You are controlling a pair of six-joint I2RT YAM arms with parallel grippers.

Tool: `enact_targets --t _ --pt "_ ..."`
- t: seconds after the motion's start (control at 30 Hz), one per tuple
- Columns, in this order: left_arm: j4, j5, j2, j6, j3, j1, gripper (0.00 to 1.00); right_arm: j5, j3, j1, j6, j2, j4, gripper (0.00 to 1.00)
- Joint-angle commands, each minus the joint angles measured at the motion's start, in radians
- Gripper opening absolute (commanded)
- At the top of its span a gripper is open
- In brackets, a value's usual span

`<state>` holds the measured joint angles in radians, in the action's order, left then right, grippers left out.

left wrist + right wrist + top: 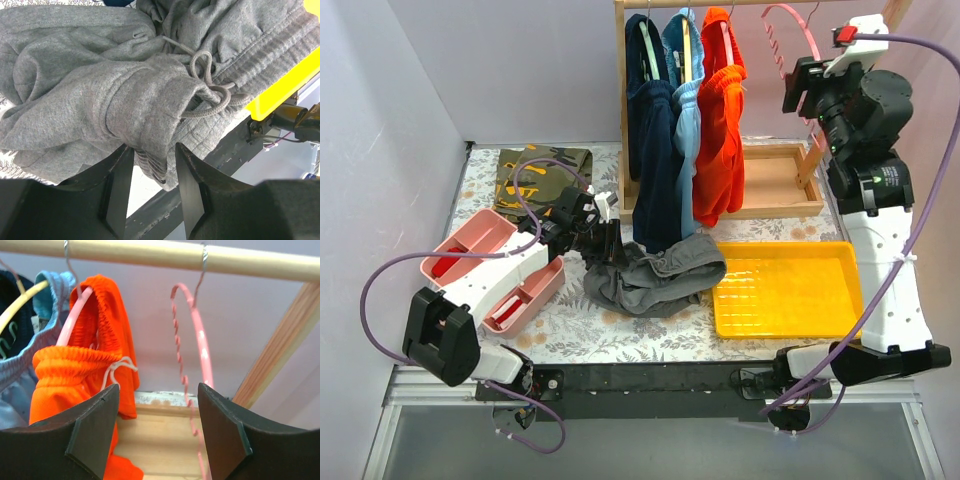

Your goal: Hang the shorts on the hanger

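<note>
Overall: left arm low over the table (620,335), right arm raised to the rail (150,255).
Shorts (655,275): a crumpled grey heap on the table, not on the hanger. They lie between the pink bin (480,230) and the yellow tray (785,290), touching the tray's left edge, just in front of the hanging navy garment (655,170).
Drawstring (220,95): knotted and looped, lying loose on the gathered waistband, facing up.
Left gripper (152,155): down at the heap's left side. Its fingers stand partly apart, astride a thick rolled fold of the shorts. The fold fills the gap near the tips, and I cannot tell whether it is pinched or merely lying there.
Hanger (203,350): pink, hooked by its thin metal hook over the rail at the right end, well apart from the shorts and bare of clothing. Its wavy bar hangs inside the arch.
Right gripper (159,387): fingers spread wide and holding nothing. In the right wrist view the hanger hangs beyond the gap, its lower arch close to the right-hand finger.
Orange shorts (107,315): hung just left of the hanger, with a blue garment (685,110) and the navy one further left.
Camouflage garment (545,170): folded flat at the table's back left.
</note>
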<state>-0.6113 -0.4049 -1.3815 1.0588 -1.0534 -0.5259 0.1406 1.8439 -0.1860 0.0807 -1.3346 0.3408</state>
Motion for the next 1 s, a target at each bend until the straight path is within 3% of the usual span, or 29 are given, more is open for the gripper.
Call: enact_targets --t 0.0,0.3,0.97 --pt "-0.007 -0.023 0.064 -0.020 -0.003 0.003 0.38 -0.116 0.124 0.089 0.034 -0.066 0.022 0.72" --pt "-0.008 -0.023 0.082 -0.022 -0.002 0.003 0.39 -0.280 0.302 0.215 0.011 -0.182 0.134 0.77" --pt "-0.001 -0.008 0.093 -0.023 0.013 0.003 0.39 -0.236 0.206 0.220 0.014 -0.239 0.194 0.71"
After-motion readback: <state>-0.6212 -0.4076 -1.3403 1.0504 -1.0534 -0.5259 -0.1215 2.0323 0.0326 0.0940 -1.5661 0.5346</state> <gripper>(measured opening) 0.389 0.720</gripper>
